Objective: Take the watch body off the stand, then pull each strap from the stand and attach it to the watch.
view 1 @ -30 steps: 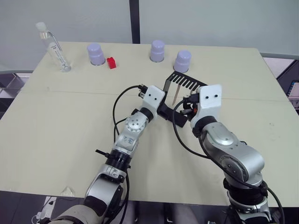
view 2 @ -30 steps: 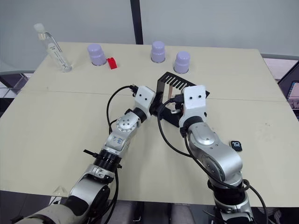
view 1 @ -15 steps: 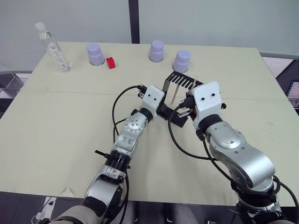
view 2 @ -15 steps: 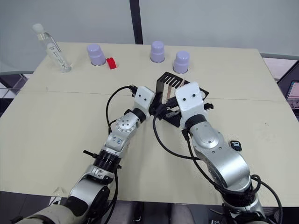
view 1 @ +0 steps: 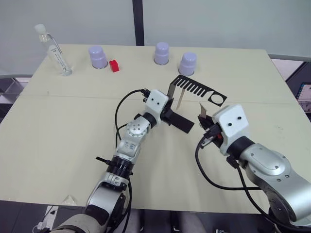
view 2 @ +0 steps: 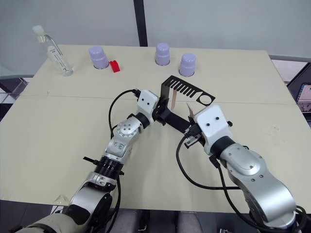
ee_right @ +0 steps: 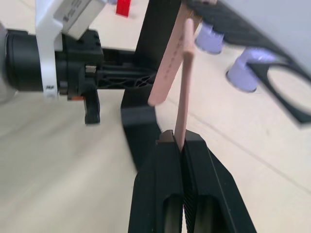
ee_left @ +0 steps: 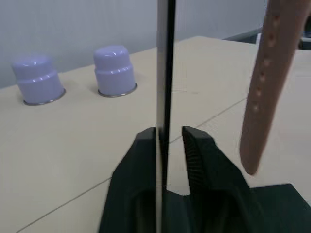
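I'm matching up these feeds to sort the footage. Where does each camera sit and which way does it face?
Left and right eye views: on the head, looking down over both arms at the table and stand.
Left wrist view: along the left gripper, opening around the stand's upright; a strap hangs beside it.
Right wrist view: along the right gripper, pinching the other strap, facing the left gripper.
Shared: stand, purple cups.

From up at head height, two side-by-side cameras look forward and down across the tabletop [view 1: 58, 126], sharing nearly the whole scene. A third camera sits close behind the left end effector [ee_left: 169, 141], looking along its fingers at the stand [ee_left: 164, 73] between them. A fourth rides behind the right end effector [ee_right: 179, 145], facing the stand and the left end effector beyond.
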`<control>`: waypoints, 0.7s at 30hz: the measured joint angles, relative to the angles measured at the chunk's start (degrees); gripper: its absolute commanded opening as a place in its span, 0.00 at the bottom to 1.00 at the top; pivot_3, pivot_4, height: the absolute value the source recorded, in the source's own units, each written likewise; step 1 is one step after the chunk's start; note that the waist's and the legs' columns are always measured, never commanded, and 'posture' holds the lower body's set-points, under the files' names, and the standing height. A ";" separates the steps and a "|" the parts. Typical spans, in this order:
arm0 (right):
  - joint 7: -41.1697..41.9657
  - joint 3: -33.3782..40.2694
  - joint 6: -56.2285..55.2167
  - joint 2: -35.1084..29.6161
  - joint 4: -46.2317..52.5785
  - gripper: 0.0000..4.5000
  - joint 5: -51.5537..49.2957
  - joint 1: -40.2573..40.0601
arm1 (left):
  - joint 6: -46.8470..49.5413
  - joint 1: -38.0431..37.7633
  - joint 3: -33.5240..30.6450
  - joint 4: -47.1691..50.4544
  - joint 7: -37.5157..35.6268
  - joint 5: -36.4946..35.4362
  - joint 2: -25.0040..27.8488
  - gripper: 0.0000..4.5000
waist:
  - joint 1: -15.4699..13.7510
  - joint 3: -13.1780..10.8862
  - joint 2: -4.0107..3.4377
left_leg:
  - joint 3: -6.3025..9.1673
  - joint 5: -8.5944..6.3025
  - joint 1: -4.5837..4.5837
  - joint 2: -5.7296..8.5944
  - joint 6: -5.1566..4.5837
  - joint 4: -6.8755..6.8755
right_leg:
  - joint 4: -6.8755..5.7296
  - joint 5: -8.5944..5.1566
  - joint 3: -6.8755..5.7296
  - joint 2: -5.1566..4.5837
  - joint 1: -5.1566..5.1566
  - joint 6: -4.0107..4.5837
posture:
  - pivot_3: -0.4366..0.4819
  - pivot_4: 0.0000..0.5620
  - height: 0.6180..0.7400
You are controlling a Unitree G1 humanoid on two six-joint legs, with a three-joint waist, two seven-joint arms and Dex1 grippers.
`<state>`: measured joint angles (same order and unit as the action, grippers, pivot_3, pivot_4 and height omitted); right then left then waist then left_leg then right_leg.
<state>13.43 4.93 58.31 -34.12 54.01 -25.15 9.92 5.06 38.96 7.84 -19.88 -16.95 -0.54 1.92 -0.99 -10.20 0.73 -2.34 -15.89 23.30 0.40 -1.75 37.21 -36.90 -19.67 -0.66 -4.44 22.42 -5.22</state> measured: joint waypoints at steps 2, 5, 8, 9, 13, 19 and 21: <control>2.45 2.49 -0.98 -0.50 -0.04 0.00 -1.51 -1.81 | 1.46 -0.88 -0.23 2.84 -2.76 -1.51 2.30 0.71 | 0.25 0.00 0.00 | 0.00 0.01 0.00 0.00 0.01 0.01 | 0.00 0.00 0.01 0.00 0.00 0.00 | 0.48 0.27 0.99; 6.44 6.54 -3.18 -1.70 -0.51 0.00 -4.20 -3.42 | 8.25 -2.68 -2.40 11.15 -8.24 -6.14 7.48 0.98 | 0.78 0.00 0.00 | 0.02 0.01 -0.02 -0.02 0.02 -0.01 | -0.01 -0.01 0.02 0.00 -0.01 0.01 | 0.48 0.27 0.99; 9.87 9.66 -4.76 -2.02 -2.68 0.00 -7.48 -3.51 | 15.63 -4.45 -6.05 17.22 -15.46 -12.70 14.75 0.98 | 1.29 0.01 -0.01 | 0.02 0.04 -0.06 -0.03 0.06 -0.04 | -0.02 -0.03 0.02 0.00 -0.01 0.05 | 0.48 0.27 0.99; 10.82 10.30 -4.97 -2.03 -3.37 0.00 -8.56 -3.40 | 17.73 -4.79 -6.85 18.23 -18.48 -14.98 17.05 0.98 | 1.25 0.01 -0.01 | 0.03 0.04 -0.08 -0.04 0.07 -0.04 | -0.02 -0.04 0.01 0.00 -0.02 0.07 | 0.48 0.27 0.99; 14.18 12.29 -5.84 -0.29 -7.96 0.00 -16.82 -1.27 | 28.21 -4.68 -9.75 18.63 -35.10 -25.55 29.67 0.98 | 1.27 0.00 0.00 | 0.07 0.04 -0.09 -0.04 0.07 -0.02 | 0.04 -0.07 0.00 -0.02 -0.02 0.13 | 0.48 0.27 0.99; 17.95 11.98 -5.31 1.22 -15.49 0.00 -28.11 2.59 | 40.77 -0.97 -10.69 19.26 -47.85 -38.17 32.65 0.98 | 0.76 0.00 0.00 | 0.21 -0.01 -0.07 -0.01 -0.01 0.04 | 0.23 -0.07 -0.05 -0.15 -0.17 0.13 | 0.48 0.27 0.99; 19.44 10.95 -4.12 0.93 -16.64 0.00 -32.28 3.86 | 42.81 -0.05 -9.41 20.07 -48.22 -40.53 29.51 0.98 | 0.99 0.00 0.00 | 0.21 -0.02 -0.07 -0.01 -0.02 0.01 | 0.21 -0.07 -0.05 -0.13 -0.15 0.13 | 0.48 0.27 0.99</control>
<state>32.87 15.88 54.20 -33.19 37.37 -57.43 13.78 47.87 38.91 -1.57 0.19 -65.17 -41.07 31.44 0.00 -10.20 0.73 -2.13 -15.90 23.23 0.39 -1.77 37.22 -36.69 -19.74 -0.72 -4.58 22.28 -5.08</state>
